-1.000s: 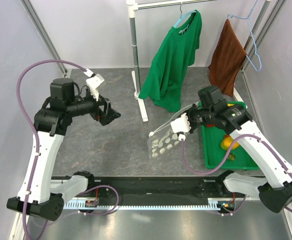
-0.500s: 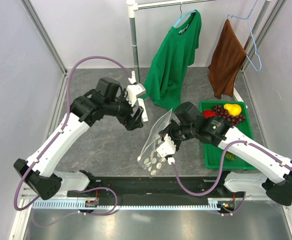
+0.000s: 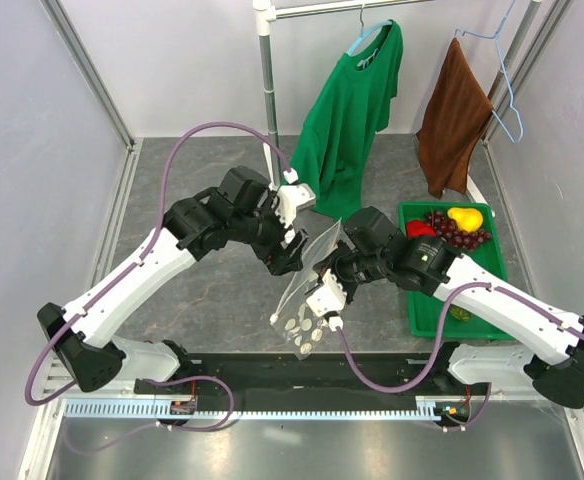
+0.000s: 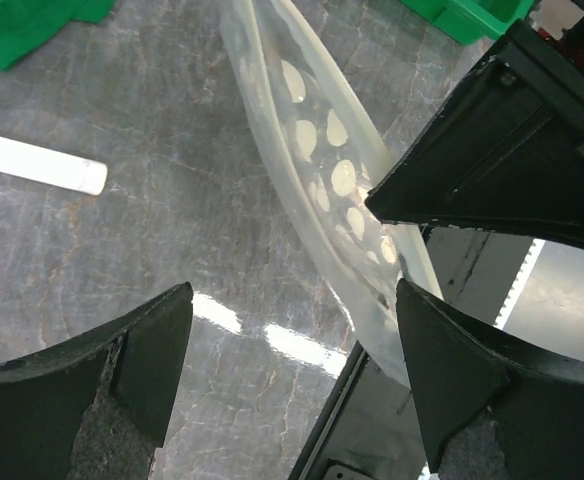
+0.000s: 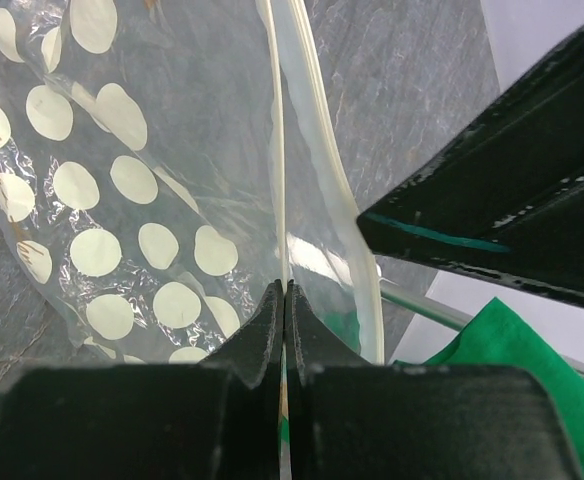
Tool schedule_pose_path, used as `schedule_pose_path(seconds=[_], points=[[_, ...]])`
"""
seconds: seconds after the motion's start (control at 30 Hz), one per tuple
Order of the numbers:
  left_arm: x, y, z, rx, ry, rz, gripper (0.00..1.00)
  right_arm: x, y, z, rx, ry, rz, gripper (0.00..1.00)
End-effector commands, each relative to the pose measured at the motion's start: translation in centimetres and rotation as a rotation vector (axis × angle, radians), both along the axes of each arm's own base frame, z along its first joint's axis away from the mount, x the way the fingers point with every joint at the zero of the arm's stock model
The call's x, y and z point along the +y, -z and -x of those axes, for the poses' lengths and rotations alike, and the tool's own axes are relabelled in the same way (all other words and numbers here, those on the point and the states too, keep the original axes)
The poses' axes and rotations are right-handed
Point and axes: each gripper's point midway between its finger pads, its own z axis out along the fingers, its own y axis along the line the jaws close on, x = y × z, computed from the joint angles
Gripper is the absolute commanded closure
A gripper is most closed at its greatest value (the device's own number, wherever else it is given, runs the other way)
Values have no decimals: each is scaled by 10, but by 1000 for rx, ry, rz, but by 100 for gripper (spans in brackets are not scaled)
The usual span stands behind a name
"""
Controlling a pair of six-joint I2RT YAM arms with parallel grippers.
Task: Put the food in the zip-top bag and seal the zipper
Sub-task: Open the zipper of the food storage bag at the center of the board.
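On your grey stone-look table (image 3: 222,290), your right gripper (image 5: 284,300) is pinched tight on the zipper (image 5: 278,150) of the zip-top bag (image 3: 307,300), which hangs from it. Your left gripper (image 4: 292,300) gapes wide just beside the bag, gripping nothing. The food (image 3: 457,232) lies in the green tray (image 3: 422,315), well apart.

Here's the dark grey, marbled desk (image 3: 232,300), glossy where the lights catch it. Over by its right edge sits a flat green tray (image 3: 420,318), resting straight on the surface. Toward the back, a white rack foot (image 4: 32,160) lies flat on the desk.
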Motion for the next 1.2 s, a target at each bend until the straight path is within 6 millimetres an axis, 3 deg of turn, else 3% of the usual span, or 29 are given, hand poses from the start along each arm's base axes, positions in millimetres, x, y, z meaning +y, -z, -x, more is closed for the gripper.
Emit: schedule_pose_path(seconds=[0.0,0.07,0.17,0.27,0.3,0.37,0.4,0.43,0.5,0.6,0.63,0.7,0.73,0.87,1.0,1.17], points=[[-10,6,5,49,-5,28,12,7,-12,-2,-8,5,-34,100],[-9,16,8,77,-6,12,14,8,-13,-3,-14,7,-35,100],[-4,32,9,109,-31,-27,25,11,-18,-5,-17,15,-49,100],[7,35,10,159,-65,-29,47,15,-26,-9,-18,40,-79,100],[14,32,6,195,-90,0,61,17,-29,-11,-25,52,-90,100],[25,17,1,209,-119,40,72,25,-37,-15,-37,63,-122,100],[36,10,-9,197,-162,53,84,27,-41,-16,-40,66,-133,100],[41,-6,-15,152,-169,70,89,31,-43,-18,-46,72,-141,100],[59,-20,-21,78,-230,45,98,39,-51,-23,-65,74,-182,100],[74,-34,-18,11,-263,22,98,50,-49,-31,-96,75,-217,100],[77,-26,-17,24,-280,3,98,54,-30,-33,-82,77,-196,100],[87,-13,-18,14,-317,-45,98,62,-18,-40,-99,69,-202,100],[92,6,-17,38,-337,-79,98,62,9,-40,-98,56,-157,100],[80,37,-6,148,-302,-71,98,52,53,-37,-76,53,-69,100],[58,59,-2,257,-287,-33,98,15,79,-25,-18,71,38,100],[33,63,-32,290,-359,44,98,-38,120,-13,-10,56,174,100]])
